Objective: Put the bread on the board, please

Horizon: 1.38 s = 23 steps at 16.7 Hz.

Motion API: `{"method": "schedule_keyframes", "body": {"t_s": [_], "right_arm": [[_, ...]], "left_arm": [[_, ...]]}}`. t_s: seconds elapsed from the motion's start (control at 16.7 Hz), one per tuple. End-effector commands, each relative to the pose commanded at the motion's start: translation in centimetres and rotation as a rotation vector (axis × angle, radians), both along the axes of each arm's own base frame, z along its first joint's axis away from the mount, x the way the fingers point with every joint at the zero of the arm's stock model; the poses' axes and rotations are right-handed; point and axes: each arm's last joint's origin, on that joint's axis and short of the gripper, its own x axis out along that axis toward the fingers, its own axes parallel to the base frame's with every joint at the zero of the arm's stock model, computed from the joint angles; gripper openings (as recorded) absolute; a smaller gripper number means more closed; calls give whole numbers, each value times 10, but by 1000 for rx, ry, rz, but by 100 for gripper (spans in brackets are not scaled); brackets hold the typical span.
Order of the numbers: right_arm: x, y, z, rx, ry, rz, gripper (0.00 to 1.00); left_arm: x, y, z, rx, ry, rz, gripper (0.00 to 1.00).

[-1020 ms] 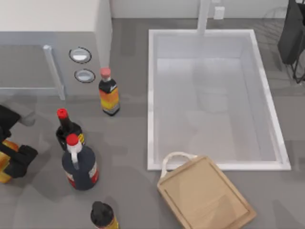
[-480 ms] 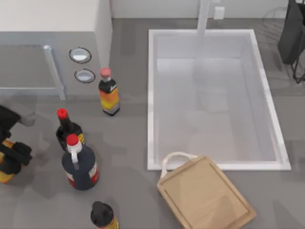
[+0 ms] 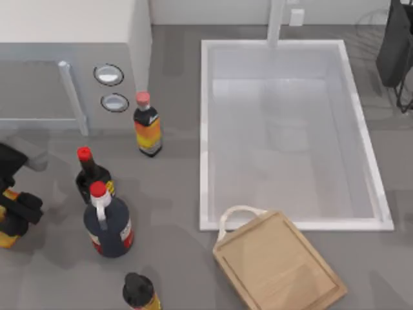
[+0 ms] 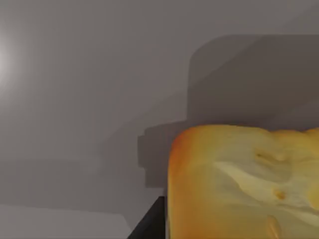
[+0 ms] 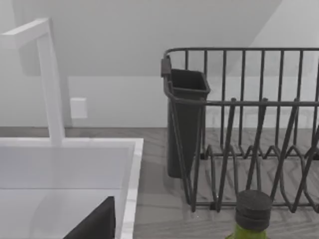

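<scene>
The board (image 3: pixel 279 266) lies near the front of the table, a bit right of the middle, far off to the right of my left pincer (image 3: pixel 14 216). That pincer sits at the left edge, squeezed shut on the bread (image 4: pixel 244 181). So I think the bread must travel right. My right arm rests out of the top view.

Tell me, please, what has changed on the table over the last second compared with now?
The left end effector at the table's left edge drew in leftward around the bread, its dark finger sliding off the open counter; over the last half second it hardly moved. The board, the bottles and the sink stayed put, and the right arm stayed parked out of the top view.
</scene>
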Motion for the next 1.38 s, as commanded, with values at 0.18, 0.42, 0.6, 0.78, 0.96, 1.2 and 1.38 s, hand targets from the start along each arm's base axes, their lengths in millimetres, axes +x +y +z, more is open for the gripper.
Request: {"method": "schedule_keyframes", "body": {"t_s": [0.18, 0.42, 0.6, 0.78, 0.96, 1.2, 1.38], "right_arm": [[0, 0, 0, 0, 0, 0, 100], [0, 0, 0, 0, 0, 0, 100], [0, 0, 0, 0, 0, 0, 100], [0, 0, 0, 0, 0, 0, 100], [0, 0, 0, 0, 0, 0, 100], [0, 0, 0, 0, 0, 0, 100], [0, 0, 0, 0, 0, 0, 100]], "left_arm": [[0, 0, 0, 0, 0, 0, 0], [0, -1, 1, -1, -3, -3, 0], [3, 0, 10, -1, -5, -1, 0], [6, 0, 39, -1, 3, -4, 0], [4, 0, 74, -2, 18, -6, 0], [0, -1, 101, -1, -3, -3, 0], [0, 0, 99, 0, 1, -3, 0]]}}
